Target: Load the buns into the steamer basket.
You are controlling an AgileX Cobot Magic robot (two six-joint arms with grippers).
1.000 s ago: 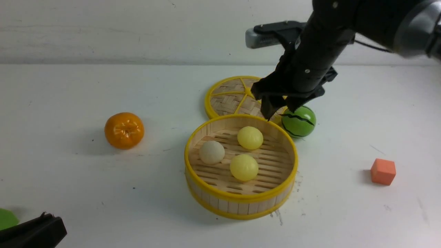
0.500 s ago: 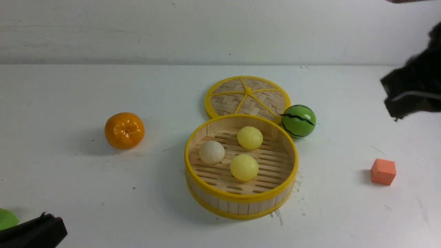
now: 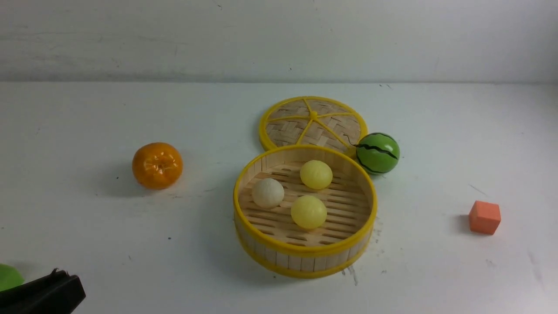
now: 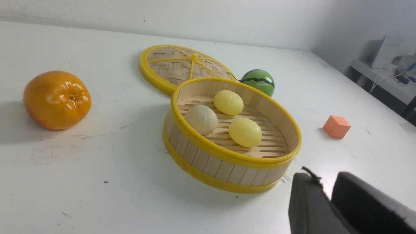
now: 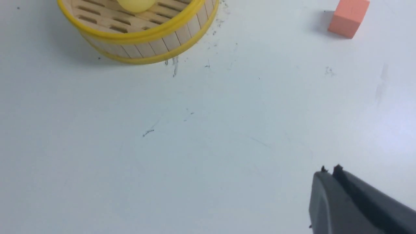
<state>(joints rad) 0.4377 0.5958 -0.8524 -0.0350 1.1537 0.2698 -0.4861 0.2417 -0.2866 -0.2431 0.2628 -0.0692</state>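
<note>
Right gripper [image 5: 330, 170]: jaws shut, empty, over bare counter [image 5: 195, 146]. Left gripper [image 4: 325, 178]: jaws close together, cannot tell if fully shut; nothing held. Three smooth buns [image 3: 308, 212], one off-white, two yellow, inside steamer basket [image 3: 305, 252].

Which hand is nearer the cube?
Right. The right hand is on the cube's side of the basket; the left hand is on the basket's other side, far to the left.
</note>
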